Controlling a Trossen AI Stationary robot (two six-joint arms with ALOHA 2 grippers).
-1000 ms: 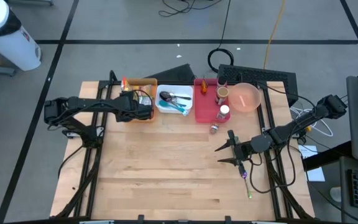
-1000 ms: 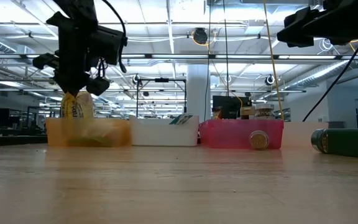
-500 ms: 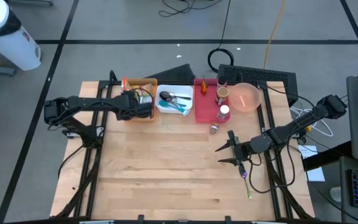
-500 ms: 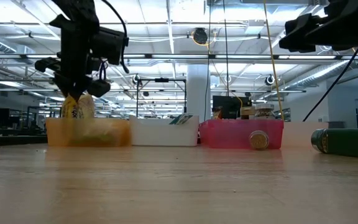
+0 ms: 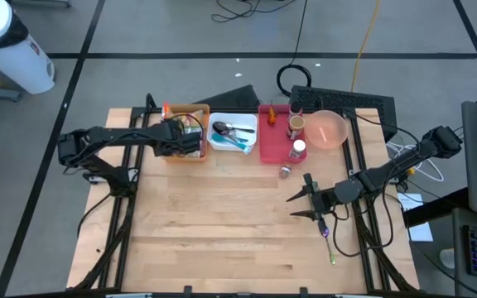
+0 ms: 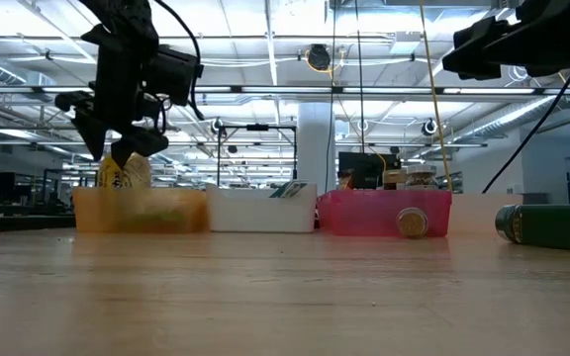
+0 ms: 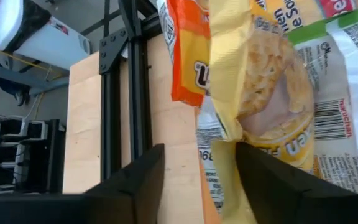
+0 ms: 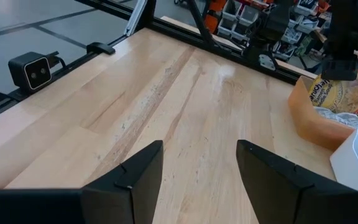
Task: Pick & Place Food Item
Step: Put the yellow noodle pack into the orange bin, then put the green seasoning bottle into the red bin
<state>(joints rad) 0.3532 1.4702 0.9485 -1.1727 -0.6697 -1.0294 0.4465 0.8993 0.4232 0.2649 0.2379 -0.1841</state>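
L gripper (image 5: 190, 142), upper left of high view, fingers parted and holding nothing, hovers right over yellow noodle pack (image 7: 263, 93) standing in orange bin (image 5: 190, 110); R gripper (image 5: 298, 204) half-open, empty, well apart.

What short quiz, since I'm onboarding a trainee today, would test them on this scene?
1. True or false: the left end effector is over the orange bin.
2. What lies in the white bin? A spoons, B apples, C cups.
3. Fill in: the right end effector, open above the table, holds ____.

Key: 1 true; 2 A; 3 nothing.
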